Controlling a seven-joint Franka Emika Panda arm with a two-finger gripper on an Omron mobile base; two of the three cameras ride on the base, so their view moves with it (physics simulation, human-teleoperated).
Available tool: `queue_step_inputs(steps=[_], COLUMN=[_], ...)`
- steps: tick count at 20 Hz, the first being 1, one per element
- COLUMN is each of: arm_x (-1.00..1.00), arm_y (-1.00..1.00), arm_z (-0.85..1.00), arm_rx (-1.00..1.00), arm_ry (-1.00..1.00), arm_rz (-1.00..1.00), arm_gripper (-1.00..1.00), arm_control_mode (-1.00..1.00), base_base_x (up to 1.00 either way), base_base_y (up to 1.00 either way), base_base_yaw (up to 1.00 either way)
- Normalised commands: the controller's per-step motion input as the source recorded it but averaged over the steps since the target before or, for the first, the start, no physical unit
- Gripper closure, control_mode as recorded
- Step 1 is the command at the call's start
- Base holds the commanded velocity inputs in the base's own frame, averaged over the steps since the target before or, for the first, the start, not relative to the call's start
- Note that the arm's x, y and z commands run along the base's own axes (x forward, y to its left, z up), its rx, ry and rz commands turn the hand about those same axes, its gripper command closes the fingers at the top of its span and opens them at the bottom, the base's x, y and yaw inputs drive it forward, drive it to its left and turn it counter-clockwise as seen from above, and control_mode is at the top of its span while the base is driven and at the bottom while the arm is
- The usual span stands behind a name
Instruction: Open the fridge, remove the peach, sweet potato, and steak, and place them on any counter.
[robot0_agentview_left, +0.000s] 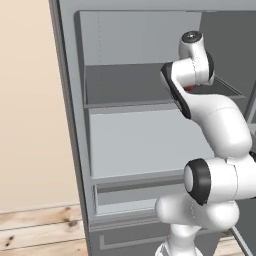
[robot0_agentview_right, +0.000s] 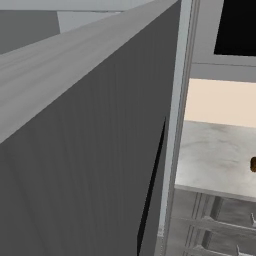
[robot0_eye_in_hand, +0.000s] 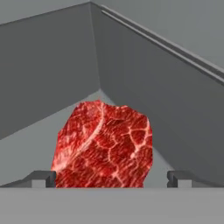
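While the tool (robot0_eye_in_hand: 111, 178) was held wide open astride the steak (robot0_eye_in_hand: 104, 146) lying on a shelf in the fridge (robot0_agentview_left: 130, 140) corner, the flat slab could be pushed against the wall if closed too high.

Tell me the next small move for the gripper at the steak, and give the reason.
Probably close the gripper on the steak. In the hand view the gripper is open, its fingertips stand on either side of the red slab, and the steak lies between them on the fridge shelf near a back corner. If the tips sit short of it, ease forward slightly first.
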Motion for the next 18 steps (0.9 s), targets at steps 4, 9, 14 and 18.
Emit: queue_step_inputs(steps=[4,9,14,18], arm_x=[0.01,0.18,0.0,0.01], arm_y=[-0.09,0.0,0.0,-0.01], arm_z=[-0.32,-0.64,-0.99,-0.92], arm_rx=[0.01,0.01,0.07,0.11], arm_ry=[0.05,0.05,0.04,0.0], arm_rz=[0.0,-0.01,-0.04,-0.02], arm_gripper=[-1.0,-1.0,-1.0,-1.0], arm_control_mode=[-1.0,-1.0,-1.0,-1.0], base_base_x=[0.0,0.0,0.0,0.0], base_base_y=[0.0,0.0,0.0,0.0], base_base_yaw=[0.0,0.0,0.0,0.0])
